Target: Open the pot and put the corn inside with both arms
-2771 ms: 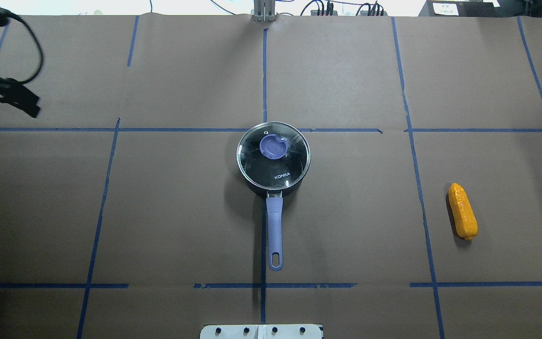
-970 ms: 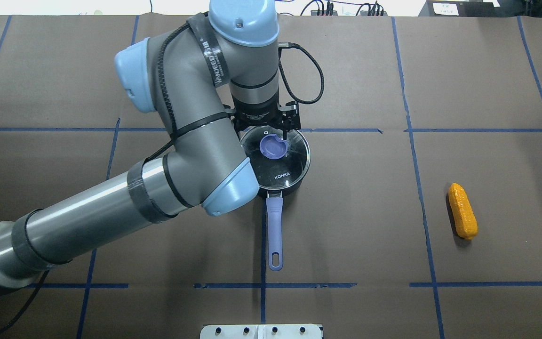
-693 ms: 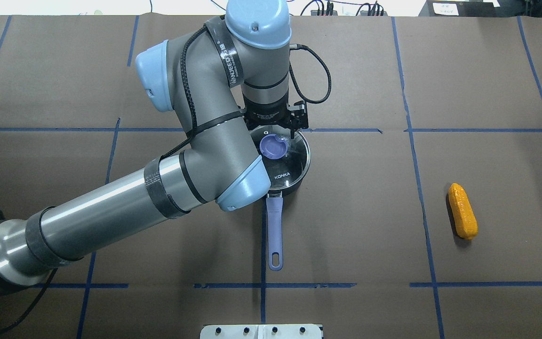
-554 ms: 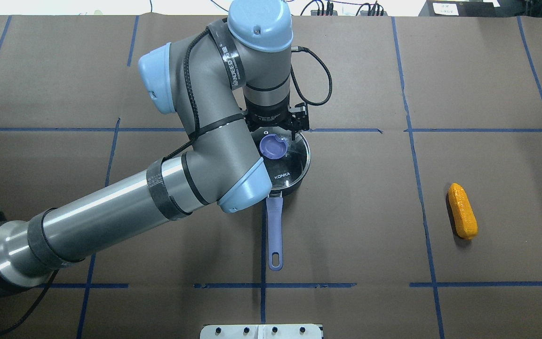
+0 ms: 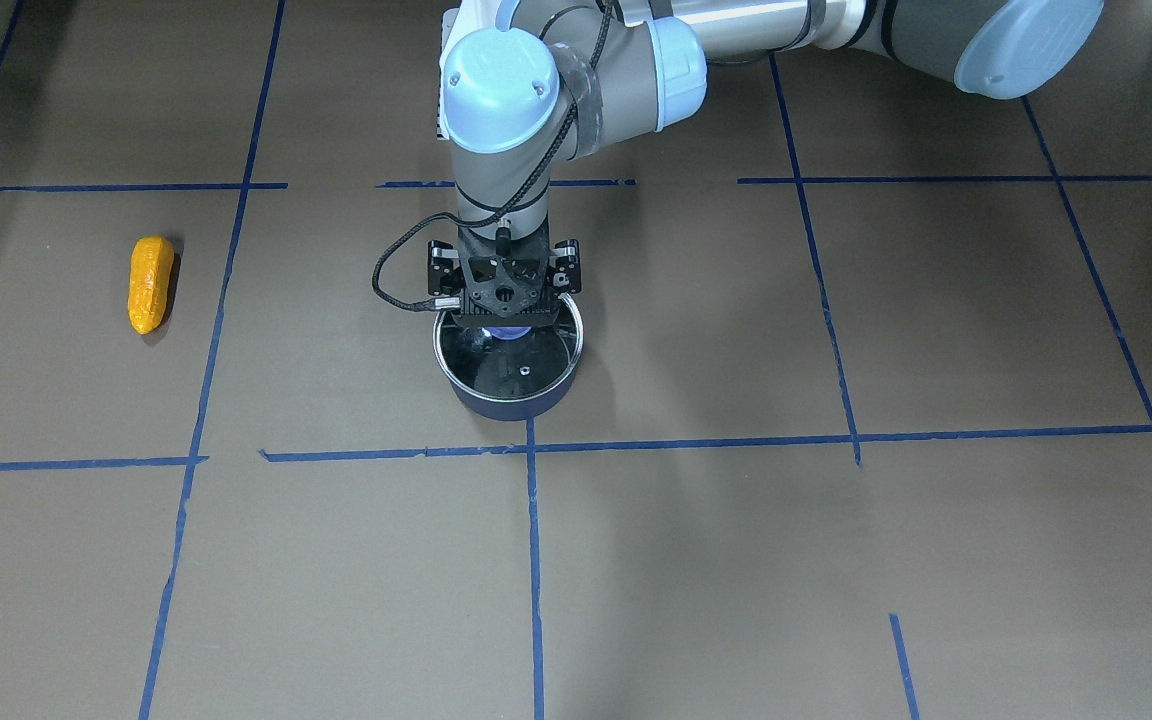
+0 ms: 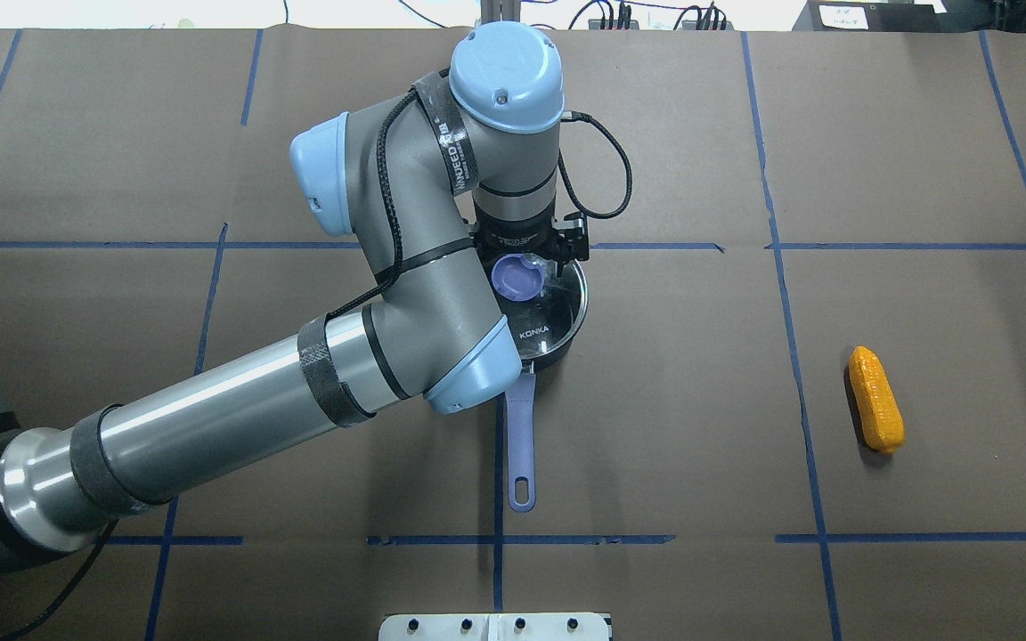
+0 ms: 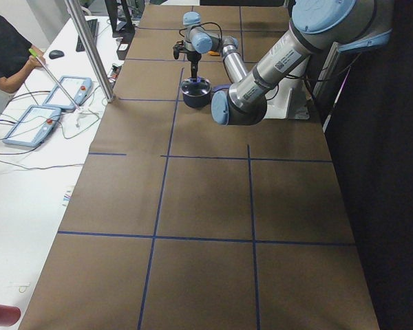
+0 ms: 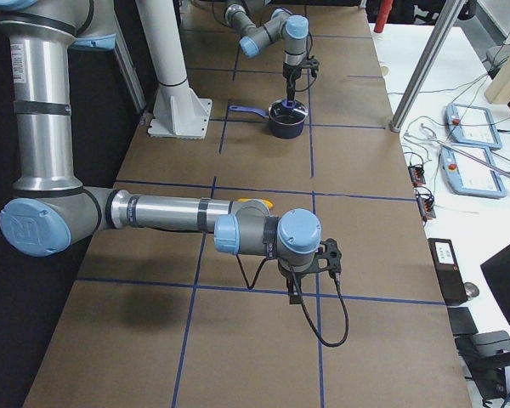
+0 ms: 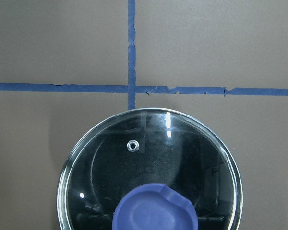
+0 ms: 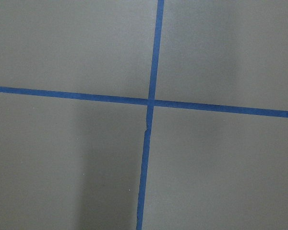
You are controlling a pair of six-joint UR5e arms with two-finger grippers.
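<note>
Pot (image 6: 559,350) lidded; left fingers (image 5: 503,305) over lid knob (image 6: 517,278), right fingers (image 8: 293,293) far off, left open, right opening unclear; corn (image 6: 875,398) apart.

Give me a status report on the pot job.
Left pincer open, poised over lid knob. Right pincer unclear, away over table. Pot lidded; corn untouched on table.
</note>
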